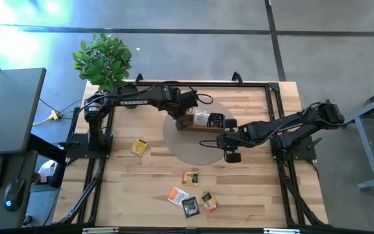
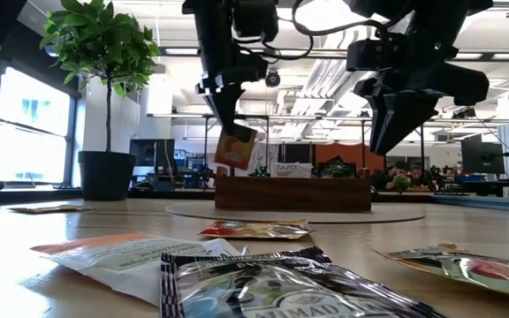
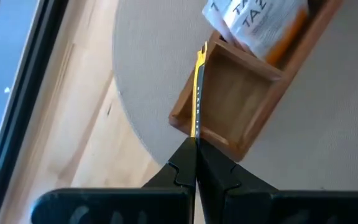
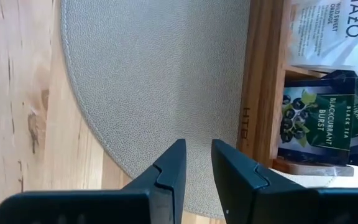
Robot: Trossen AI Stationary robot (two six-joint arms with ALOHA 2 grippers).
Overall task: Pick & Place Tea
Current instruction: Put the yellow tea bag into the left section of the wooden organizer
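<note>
A long wooden tray (image 1: pixel 208 128) lies on a round grey mat (image 1: pixel 180 146). Its middle compartment holds a white-and-orange packet (image 3: pixel 260 25), and black packets (image 4: pixel 319 118) stand in the compartment at the right end. The left end compartment (image 3: pixel 235 93) shows bare wood. My left gripper (image 3: pixel 196 146) hovers over that left end, shut on a yellow-orange tea packet (image 2: pixel 235 146). My right gripper (image 4: pixel 197 158) is open and holds nothing, above the mat just near of the tray's right end. Several loose packets lie on the near table: yellow (image 1: pixel 139 147), orange (image 1: pixel 189 178), white-and-orange (image 1: pixel 178 195), black (image 1: pixel 190 207). My left gripper pinches the yellow-orange packet by its upper edge (image 3: pixel 197 134) between the two fingers, coming from above and pointing down. The packet is lifted clear and hangs below the fingers, edge-on in the left wrist view, its lower edge (image 2: pixel 233 164) just above the tray's left end.
A potted plant (image 1: pixel 106 60) stands at the table's far left corner. Black frame rails (image 1: pixel 93 175) run along the left and right sides. A desk with a keyboard and mouse (image 1: pixel 5 162) stands beyond the left edge. Bare wood lies between the mat and the near packets.
</note>
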